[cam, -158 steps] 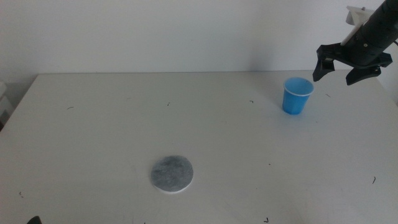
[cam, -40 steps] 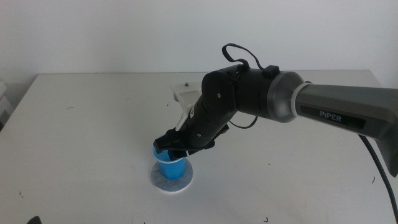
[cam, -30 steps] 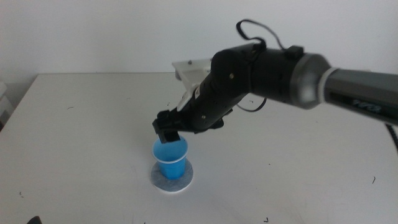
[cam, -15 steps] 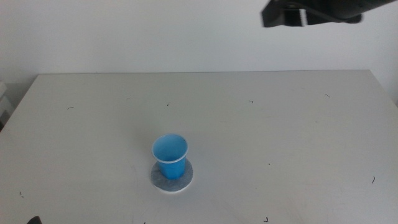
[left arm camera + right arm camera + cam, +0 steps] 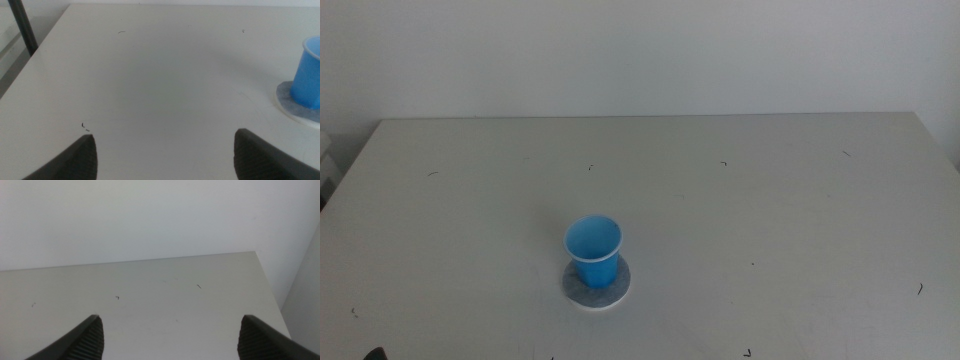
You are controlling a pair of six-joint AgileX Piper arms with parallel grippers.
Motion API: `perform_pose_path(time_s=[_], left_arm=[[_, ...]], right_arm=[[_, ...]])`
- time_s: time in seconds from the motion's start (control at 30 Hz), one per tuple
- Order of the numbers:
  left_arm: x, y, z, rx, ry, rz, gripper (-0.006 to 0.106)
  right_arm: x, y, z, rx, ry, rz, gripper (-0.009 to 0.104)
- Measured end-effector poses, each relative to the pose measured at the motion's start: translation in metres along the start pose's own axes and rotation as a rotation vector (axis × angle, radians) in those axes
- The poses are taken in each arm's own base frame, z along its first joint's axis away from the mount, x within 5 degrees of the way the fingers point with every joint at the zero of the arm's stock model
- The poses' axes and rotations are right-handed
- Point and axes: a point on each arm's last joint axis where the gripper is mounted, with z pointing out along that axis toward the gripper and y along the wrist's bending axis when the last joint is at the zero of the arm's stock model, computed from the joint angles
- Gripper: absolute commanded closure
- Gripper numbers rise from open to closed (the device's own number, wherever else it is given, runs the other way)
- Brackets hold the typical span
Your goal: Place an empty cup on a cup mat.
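Observation:
The blue cup stands upright on the grey cup mat at the front middle of the table, empty inside. Of my arms, only a dark fingertip of the left gripper shows in the middle view. The left wrist view shows the cup and the mat off to one side, well apart from my left gripper, whose jaws stand wide apart and empty. My right gripper is open and empty, pulled back and facing the table's far right corner and the wall.
The white table carries only small dark specks. Its left edge, with a dark post beyond it, shows in the left wrist view. A white wall stands behind the table.
The right arm set the cup on the mat, let go, rose and left the middle view to the upper right. The cup stays on the mat.

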Motion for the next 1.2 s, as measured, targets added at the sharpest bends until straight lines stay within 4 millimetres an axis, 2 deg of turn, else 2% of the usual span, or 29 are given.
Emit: perform_pose_path(time_s=[0.3, 0.43, 0.53, 0.67, 0.93, 1.2], left_arm=[[0.0, 0.0, 0.0, 0.0, 0.0, 0.0, -0.005], [0.0, 0.0, 0.0, 0.0, 0.0, 0.0, -0.005], [0.0, 0.0, 0.0, 0.0, 0.0, 0.0, -0.005], [0.0, 0.0, 0.0, 0.0, 0.0, 0.0, -0.005], [0.0, 0.0, 0.0, 0.0, 0.0, 0.0, -0.005], [0.0, 0.0, 0.0, 0.0, 0.0, 0.0, -0.005]], right_arm=[[0.092, -0.016, -0.026, -0.009, -0.044, -0.04, 0.021], [0.125, -0.021, -0.025, -0.023, -0.078, -0.067, 0.021], [0.145, -0.024, -0.024, -0.042, -0.187, -0.072, 0.021], [0.169, -0.028, -0.023, -0.062, -0.321, -0.073, 0.021], [0.216, -0.037, -0.011, -0.035, -0.32, -0.145, 0.022], [0.236, -0.041, 0.001, -0.02, -0.262, -0.174, 0.022]])
